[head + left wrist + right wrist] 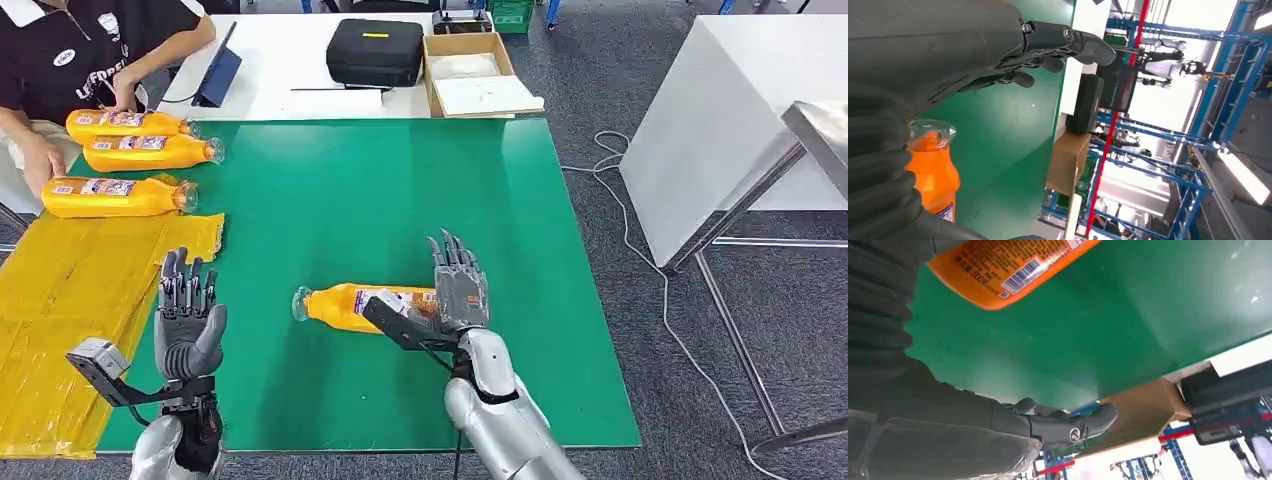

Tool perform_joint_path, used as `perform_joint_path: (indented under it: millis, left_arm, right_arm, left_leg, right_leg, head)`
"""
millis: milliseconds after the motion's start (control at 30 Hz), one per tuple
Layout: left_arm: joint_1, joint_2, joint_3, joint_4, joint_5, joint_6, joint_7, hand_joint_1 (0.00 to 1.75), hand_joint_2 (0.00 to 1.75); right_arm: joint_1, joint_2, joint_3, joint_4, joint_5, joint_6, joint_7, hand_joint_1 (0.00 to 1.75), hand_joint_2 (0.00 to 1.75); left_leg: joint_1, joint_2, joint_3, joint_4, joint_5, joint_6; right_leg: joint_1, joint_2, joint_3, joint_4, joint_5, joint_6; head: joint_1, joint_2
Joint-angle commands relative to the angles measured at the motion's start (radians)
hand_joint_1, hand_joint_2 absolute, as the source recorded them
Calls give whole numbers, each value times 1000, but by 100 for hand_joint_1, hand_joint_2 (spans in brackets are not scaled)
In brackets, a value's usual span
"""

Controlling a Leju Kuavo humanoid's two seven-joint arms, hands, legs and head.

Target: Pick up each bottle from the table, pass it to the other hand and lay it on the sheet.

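I take the orange bottle (365,306) lying on the green tabletop (400,190) as my landmark. It lies on its side, cap end pointing toward the yellow sheet (70,300), base end under my right hand (458,288).

1. Right hand: it is placed over the bottle's base end, fingers extended and apart. I judge it is positioned to close on the bottle. I see no fingers wrapped around the body, so I read it as holding nothing.
2. Left hand (188,312): it stands upright beyond the bottle's cap end, well apart from it, at the sheet's edge. Fingers are extended, palm free. I judge it is staged there to receive the bottle.
3. Laid bottles (120,196): 3 lie beyond the left hand, far from the landmark bottle, at the sheet's far end, each on its side. A person (60,60) sits just past them, one hand near the row.

Bottle appearance: opaque orange plastic, a clear cap, and a printed label with a barcode around the body. The smooth round body can roll, so I would want a firm wrap.
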Motion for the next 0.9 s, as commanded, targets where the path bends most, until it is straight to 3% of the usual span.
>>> perform_joint_path:
  millis: [33,533,900]
  left_arm:
    - [-41,5,-10,84,-7,-5,8,0,175]
    - [-28,-4,-1,74,-7,-3,9,0,175]
    - [-57,-6,4,97,-14,0,11,0,175]
  right_arm:
    - [-44,-4,-22,149,-9,-4,-1,0,175]
    - [-76,-2,0,242,9,53,16,0,175]
    - [-136,-2,34,336,63,102,70,0,175]
  left_leg:
    - [0,-3,3,-1,0,-1]
    - [-1,-3,8,-2,-2,-3]
    - [0,-3,4,-1,0,-2]
  right_leg:
    - [0,-3,3,-1,-1,-1]
    - [0,-3,9,-3,-3,-2]
    - [0,-3,5,-1,-1,-1]
  head:
    - [0,0]
    - [0,0]
    - [0,0]
